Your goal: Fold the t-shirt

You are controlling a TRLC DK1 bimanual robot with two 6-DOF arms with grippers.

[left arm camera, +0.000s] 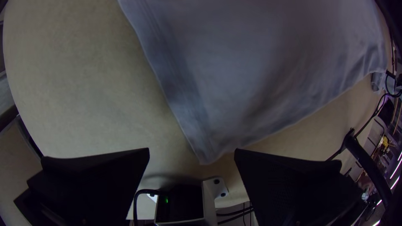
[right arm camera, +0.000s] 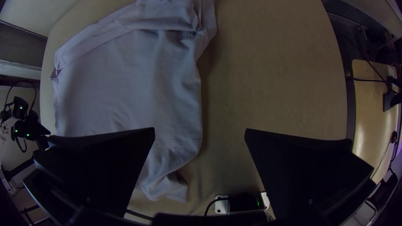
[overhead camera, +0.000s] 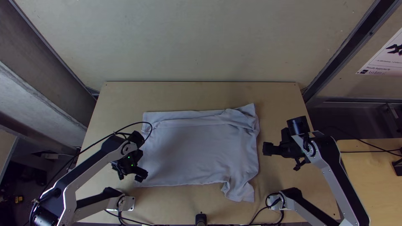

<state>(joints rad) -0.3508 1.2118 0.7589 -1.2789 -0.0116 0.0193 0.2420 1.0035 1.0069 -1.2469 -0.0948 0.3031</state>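
A pale grey-white t-shirt (overhead camera: pixel 197 146) lies on the middle of the table, its far side folded over in a strip and bunched at the far right; a sleeve-like flap sticks out at its near right. My left gripper (overhead camera: pixel 133 175) is over the shirt's near left corner. In the left wrist view the open left gripper (left arm camera: pixel 191 155) has the shirt's corner (left arm camera: pixel 205 146) between its fingers, with nothing gripped. To the right of the shirt is my right gripper (overhead camera: pixel 281 158); in the right wrist view the right gripper (right arm camera: pixel 200 136) stands open, holding nothing.
Bare wooden table (overhead camera: pixel 201 94) runs along the far side, with more bare wood between the shirt and the right gripper. Cables and the arms' base brackets (overhead camera: pixel 125 203) lie at the near edge. A small black device (overhead camera: pixel 201 219) stands at the near middle.
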